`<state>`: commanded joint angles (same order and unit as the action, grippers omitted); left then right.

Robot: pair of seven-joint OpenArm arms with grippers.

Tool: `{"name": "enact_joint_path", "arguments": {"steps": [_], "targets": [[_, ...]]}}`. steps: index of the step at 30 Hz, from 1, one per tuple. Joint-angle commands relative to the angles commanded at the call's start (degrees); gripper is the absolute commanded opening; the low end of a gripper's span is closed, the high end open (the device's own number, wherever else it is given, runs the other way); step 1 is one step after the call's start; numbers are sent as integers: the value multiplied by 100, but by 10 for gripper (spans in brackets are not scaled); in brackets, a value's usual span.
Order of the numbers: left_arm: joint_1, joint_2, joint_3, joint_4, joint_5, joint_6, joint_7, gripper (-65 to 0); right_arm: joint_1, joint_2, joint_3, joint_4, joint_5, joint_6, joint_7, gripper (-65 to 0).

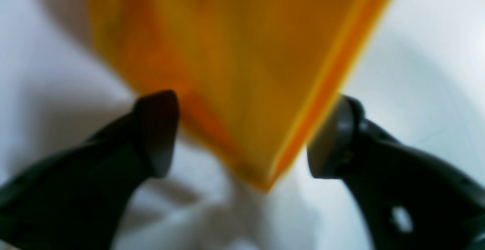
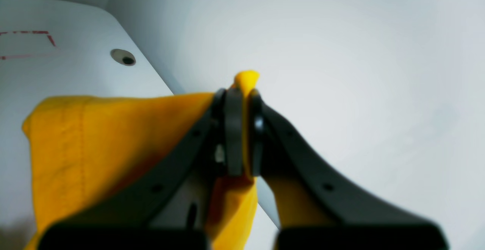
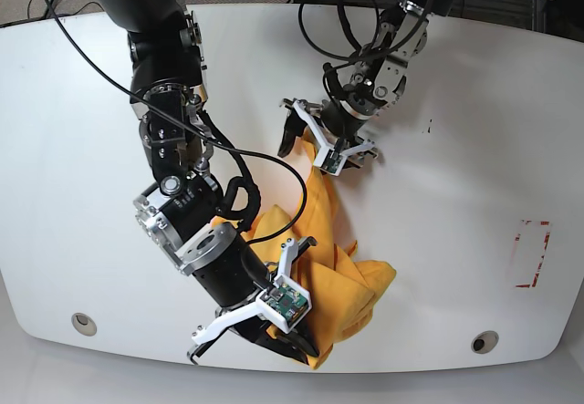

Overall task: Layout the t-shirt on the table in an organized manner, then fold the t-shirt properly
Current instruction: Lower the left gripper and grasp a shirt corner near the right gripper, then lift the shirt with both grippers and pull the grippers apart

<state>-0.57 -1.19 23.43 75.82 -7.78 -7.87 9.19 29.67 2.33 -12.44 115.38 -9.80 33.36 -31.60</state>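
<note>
**Mia:** Where is the t-shirt right now?

**Sam:** It sits in a bunched heap on the near middle part of the white worktop. One end stretches up toward the far arm. The other end hangs near the front edge.

**Mia:** Is it laid out flat?

**Sam:** No. It is crumpled and twisted, with lots of folds on top of each other. I think the laying-out part is only starting. The folding is not begun at all.

**Mia:** What are the hands doing?

**Sam:** The right hand is pressed together and pinches a bit of yellow cloth, which pokes out above its tips. The left hand is spread wide. A corner of the shirt sits between its tips, but they do not squeeze it.

**Mia:** So what is left to do?

**Sam:** I guess almost all of it. Pull the shirt flat, smooth it, then fold it.

**Mia:** Let's count things!

**Sam:** One t-shirt. One worktop. Two arms, each with one hand. Two round metal holes near the front edge, one on the left and one on the right. One red tape box on the right side.
</note>
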Motion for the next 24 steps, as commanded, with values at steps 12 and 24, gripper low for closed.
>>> {"name": "enact_joint_path", "arguments": {"steps": [12, 24], "targets": [[44, 44, -510, 237, 0, 26, 0, -650, -176, 0, 176, 0, -9, 0, 0, -650], [149, -492, -1407, 1846, 0, 9, 730, -650, -316, 9, 888, -264, 0, 0, 0, -650]]}}
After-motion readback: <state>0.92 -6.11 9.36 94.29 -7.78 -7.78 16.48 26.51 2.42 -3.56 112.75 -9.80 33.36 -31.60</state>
